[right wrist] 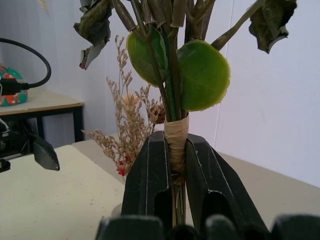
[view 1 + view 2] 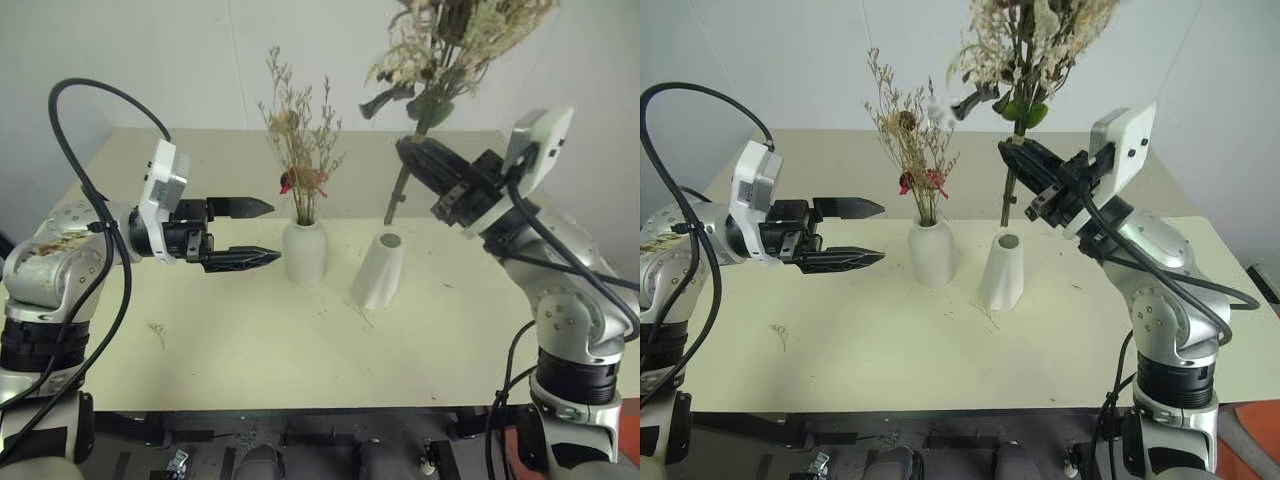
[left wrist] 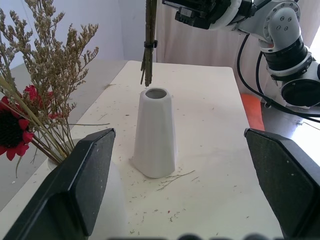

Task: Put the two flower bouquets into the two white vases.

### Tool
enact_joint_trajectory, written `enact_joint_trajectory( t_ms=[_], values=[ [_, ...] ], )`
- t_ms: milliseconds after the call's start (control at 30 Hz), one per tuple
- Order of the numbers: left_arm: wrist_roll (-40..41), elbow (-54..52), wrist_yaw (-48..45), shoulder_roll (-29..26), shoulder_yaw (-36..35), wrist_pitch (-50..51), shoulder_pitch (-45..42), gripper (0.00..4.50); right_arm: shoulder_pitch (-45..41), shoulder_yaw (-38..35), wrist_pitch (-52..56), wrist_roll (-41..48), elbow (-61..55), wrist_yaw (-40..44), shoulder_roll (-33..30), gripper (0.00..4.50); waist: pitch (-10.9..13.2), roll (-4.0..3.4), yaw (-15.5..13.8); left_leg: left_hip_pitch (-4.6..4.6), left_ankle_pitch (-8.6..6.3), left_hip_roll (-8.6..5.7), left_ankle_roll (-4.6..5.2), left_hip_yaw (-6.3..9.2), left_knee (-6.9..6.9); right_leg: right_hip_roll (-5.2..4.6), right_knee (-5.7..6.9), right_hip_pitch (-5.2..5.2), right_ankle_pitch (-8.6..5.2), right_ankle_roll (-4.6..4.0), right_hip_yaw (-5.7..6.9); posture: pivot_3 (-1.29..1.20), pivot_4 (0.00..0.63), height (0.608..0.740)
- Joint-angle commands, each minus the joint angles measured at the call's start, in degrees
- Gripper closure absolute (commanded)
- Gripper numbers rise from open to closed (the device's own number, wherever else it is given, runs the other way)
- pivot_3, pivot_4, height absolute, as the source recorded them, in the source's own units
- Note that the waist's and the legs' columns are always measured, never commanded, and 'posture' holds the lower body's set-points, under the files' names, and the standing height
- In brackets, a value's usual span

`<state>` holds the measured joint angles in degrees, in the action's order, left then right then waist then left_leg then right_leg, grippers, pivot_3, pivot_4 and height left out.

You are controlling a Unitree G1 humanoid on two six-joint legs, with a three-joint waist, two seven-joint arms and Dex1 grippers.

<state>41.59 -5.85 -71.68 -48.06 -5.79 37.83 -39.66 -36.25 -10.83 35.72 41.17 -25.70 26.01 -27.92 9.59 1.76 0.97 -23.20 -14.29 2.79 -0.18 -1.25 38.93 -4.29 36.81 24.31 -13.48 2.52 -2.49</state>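
While the pale cream table (image 2: 250, 350) carries scattered dry bits up front, the matte white slanted cone vase (image 2: 380, 270) stands mid-table w/ its mouth empty. Just beside it, on robot's left, sits the rounded white bottle vase (image 2: 304, 252), holding the thin tan-grass bunch w/ red-pink flower (image 2: 300, 160). Left gripper (image 2: 255, 232) hovers level near that vase, black fingers spread wide, nothing in them. Right gripper (image 2: 425, 160) is clamped on the wrapped stems of the fuller cream-white bouquet w/ green leaves (image 2: 1025, 45), held upright, stem ends hanging just above the cone vase's mouth.
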Motion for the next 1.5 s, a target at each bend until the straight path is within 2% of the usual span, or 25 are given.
enact_joint_trajectory(
  t_ms=[33, 767, 1500],
  values=[
    [0.1, -1.5, 0.1, -1.1, -0.9, 0.3, -0.8, 0.0, 0.6, -2.0, 0.7, 3.4, -3.1, 0.8, -1.1, 4.29, 0.0, 0.0, -0.1, 0.0, 0.0, 0.0, 0.0, 0.0, -0.01, 0.0, 0.0, 0.0, 0.0, -0.01, 0.0, 0.0, 0.15, 0.74],
    [0.4, -2.4, -0.3, -2.1, -1.5, 0.7, -0.2, 0.0, 5.7, -2.4, -0.5, 2.7, -1.9, 0.8, -2.4, 4.29, 0.0, 0.0, -0.1, -0.01, 0.0, 0.0, 0.0, 0.0, 0.0, 0.0, -0.01, 0.0, -0.01, -0.01, 0.0, 0.0, 0.15, 0.74],
    [-0.7, -1.5, -1.8, -1.8, -0.7, 0.1, -0.8, 0.0, 6.8, 2.1, -4.7, -5.6, 2.6, 0.1, 3.4, 4.29, 0.0, 0.0, -0.1, 0.0, 0.0, 0.0, 0.0, 0.01, 0.0, 0.01, 0.0, 0.0, -0.01, -0.01, 0.0, 0.0, 0.15, 0.74]
  ],
)
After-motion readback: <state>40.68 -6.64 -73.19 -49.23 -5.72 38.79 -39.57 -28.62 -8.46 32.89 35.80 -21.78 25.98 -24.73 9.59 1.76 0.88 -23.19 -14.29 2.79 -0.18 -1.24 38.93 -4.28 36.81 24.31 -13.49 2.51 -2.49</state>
